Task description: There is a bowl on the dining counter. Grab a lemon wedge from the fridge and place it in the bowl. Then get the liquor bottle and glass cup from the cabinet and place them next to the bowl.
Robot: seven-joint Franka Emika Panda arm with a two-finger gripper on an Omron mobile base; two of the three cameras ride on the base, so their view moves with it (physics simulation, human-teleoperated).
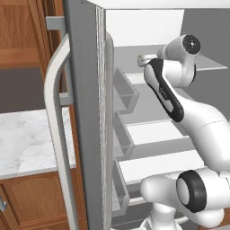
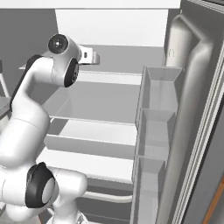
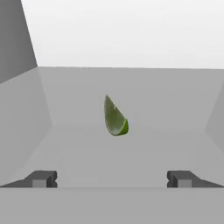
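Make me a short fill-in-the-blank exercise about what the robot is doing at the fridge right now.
1. The fridge stands with its doors ____.
2. The tool has its fingers spread wide and grips ____.
3. The lemon wedge in the hand view is coloured ____.
4. The arm reaches toward the ____ shelf of the fridge.

Missing words: open; nothing; green; upper

Bare shelf (image 3: 131, 153) was left between the wide-spread fingertips (image 3: 41, 179) and the lemon wedge (image 3: 115, 117). Nothing was set in that path
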